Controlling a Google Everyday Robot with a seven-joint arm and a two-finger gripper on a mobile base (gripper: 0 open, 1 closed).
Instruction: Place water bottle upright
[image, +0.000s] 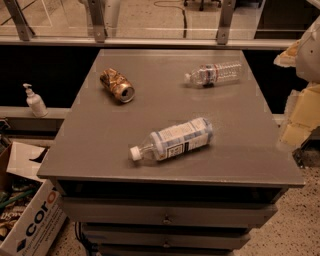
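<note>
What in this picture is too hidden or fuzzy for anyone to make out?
- Gripper: only a pale blurred shape at the camera view's right edge, cut off by the frame.
- Water bottle, lying far right on the table: label print too small to read.
- Cardboard box, bottom left: partly cut off by the frame's edge.

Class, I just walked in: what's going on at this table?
Nothing is being handled yet. The water bottle lies on its side near the far right corner of the table, cap pointing left. A larger labelled bottle lies flat near the front; a crushed gold can sits far left. The blurred pale shape at the right edge appears to be the robot's pincer, clear of the bottle, so standing it upright hasn't begun.
</note>
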